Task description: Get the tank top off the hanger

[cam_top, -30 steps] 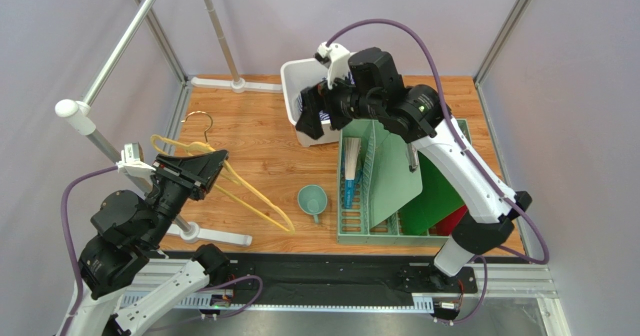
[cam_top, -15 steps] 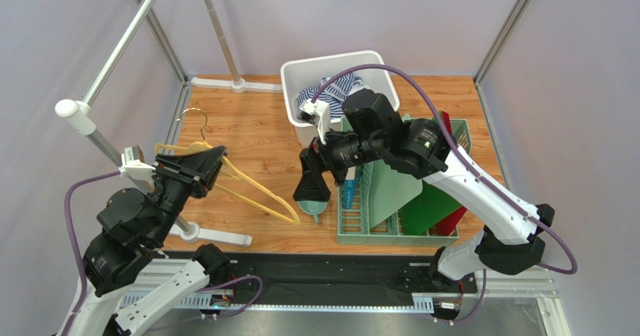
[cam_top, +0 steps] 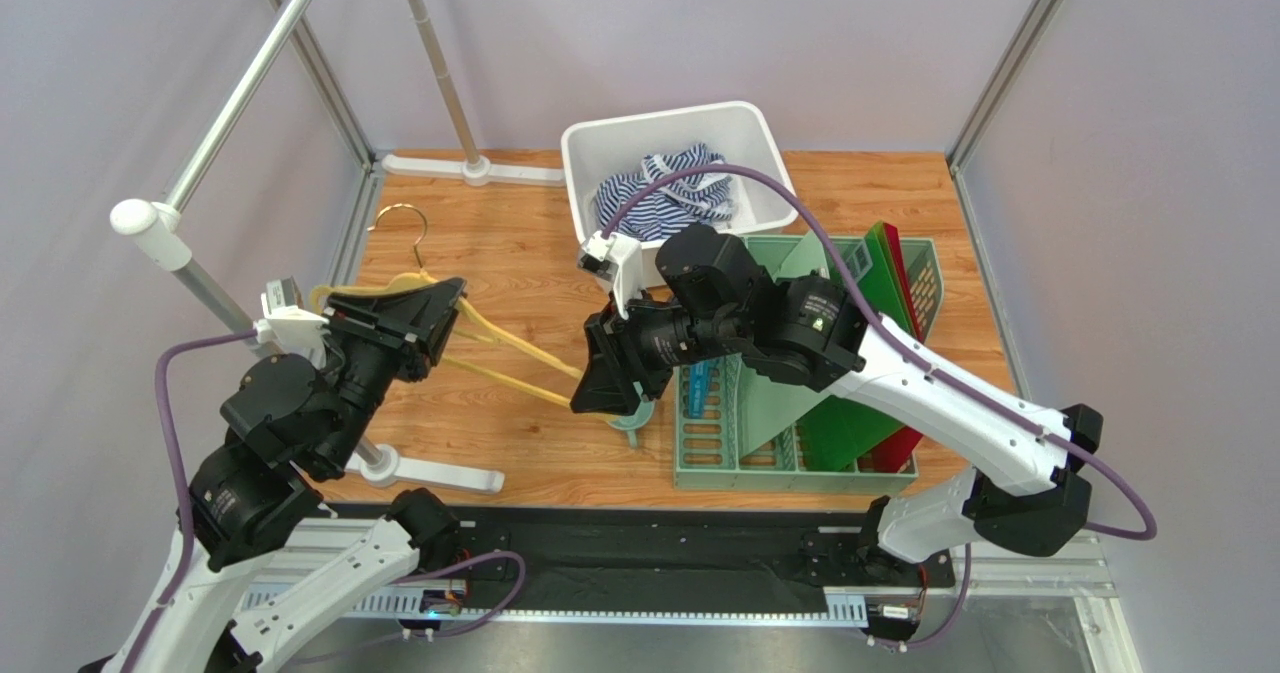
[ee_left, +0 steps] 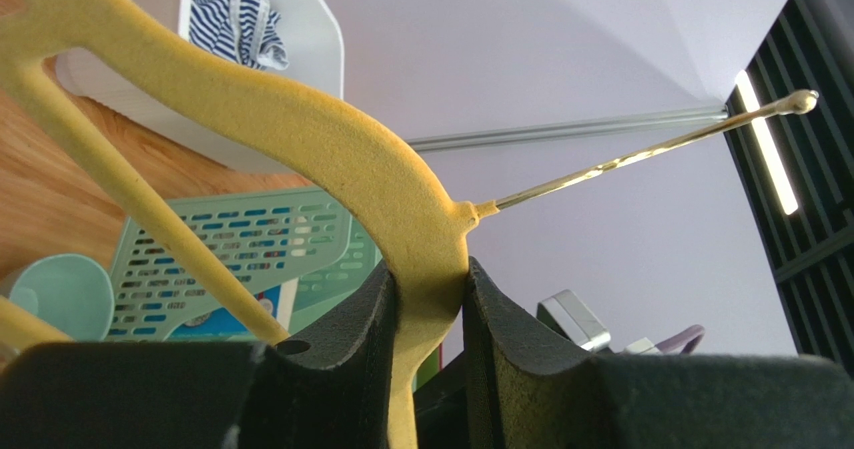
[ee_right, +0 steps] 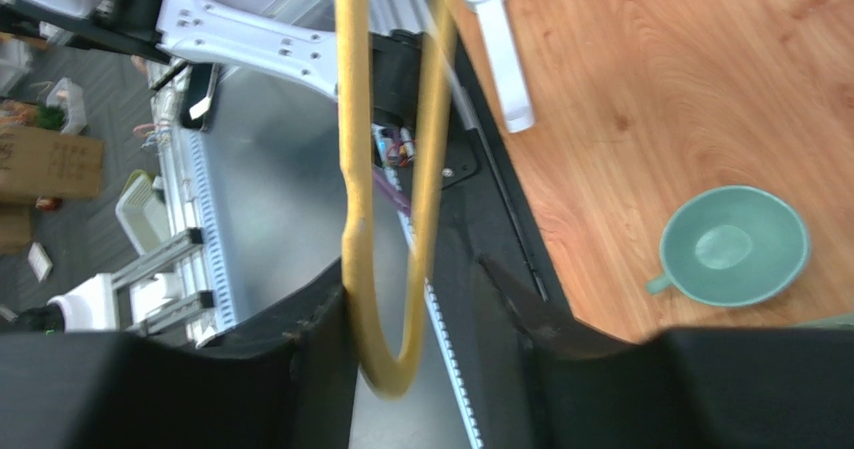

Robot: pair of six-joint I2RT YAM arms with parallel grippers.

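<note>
Striped navy-and-white cloth now lies heaped in the white bin (cam_top: 661, 115) at the back of the counter (cam_top: 496, 231), so the tank top (cam_top: 657, 193) is off the yellow hanger (cam_top: 504, 361), which is bare. Your left fingers (ee_left: 376, 314) stay clenched on its neck below the hook (cam_top: 398, 220), while your right fingers (ee_right: 326, 339), over the bin a second ago, have swung across and stand spread around its far end. I'd judge the removal done.

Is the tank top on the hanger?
No, the tank top lies bunched in the white bin, and the hanger is bare.
</note>
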